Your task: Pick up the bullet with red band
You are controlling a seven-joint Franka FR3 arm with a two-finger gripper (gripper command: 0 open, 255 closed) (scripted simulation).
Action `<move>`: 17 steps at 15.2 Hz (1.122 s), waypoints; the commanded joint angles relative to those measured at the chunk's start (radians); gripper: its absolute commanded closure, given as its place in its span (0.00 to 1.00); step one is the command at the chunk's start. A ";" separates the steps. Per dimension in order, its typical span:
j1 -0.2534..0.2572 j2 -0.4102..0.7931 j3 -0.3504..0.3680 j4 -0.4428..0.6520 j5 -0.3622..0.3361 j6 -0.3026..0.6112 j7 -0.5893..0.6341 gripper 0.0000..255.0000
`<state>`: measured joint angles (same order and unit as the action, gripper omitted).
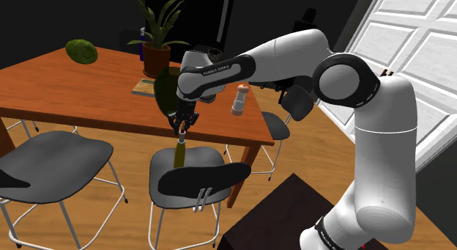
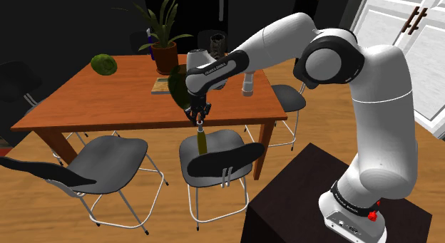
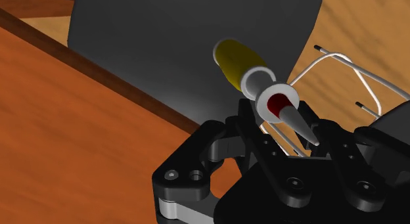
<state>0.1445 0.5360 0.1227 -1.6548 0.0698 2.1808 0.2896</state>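
1. With open jaws just at its grey tip, the bullet [image 1: 179, 153] stands upright, with its yellow casing pointing down.
2. It stands on a grey chair [image 1: 162, 175], just off the surface [image 1: 88, 94] edge.
3. Lettering on the arm [image 1: 220, 67] is too small to read.

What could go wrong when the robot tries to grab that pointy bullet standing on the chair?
1. The bullet stands upright on the chair seat, with the gripper right at its tip. A sideways nudge could topple it off the seat.
2. The tip tapers to a point, so a grasp that high might slip.
3. The table edge is close beside the gripper; a careless lift might bump it.
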 commanded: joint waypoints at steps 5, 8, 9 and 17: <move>-0.001 -0.019 0.001 0.011 0.001 -0.031 0.003 1.00; -0.002 -0.038 0.001 0.024 0.001 -0.063 0.005 1.00; -0.002 -0.043 0.002 0.029 0.001 -0.073 0.006 1.00; -0.003 -0.084 0.003 0.077 0.002 -0.162 0.013 1.00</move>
<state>0.1422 0.4596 0.1257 -1.5828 0.0717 2.0320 0.3027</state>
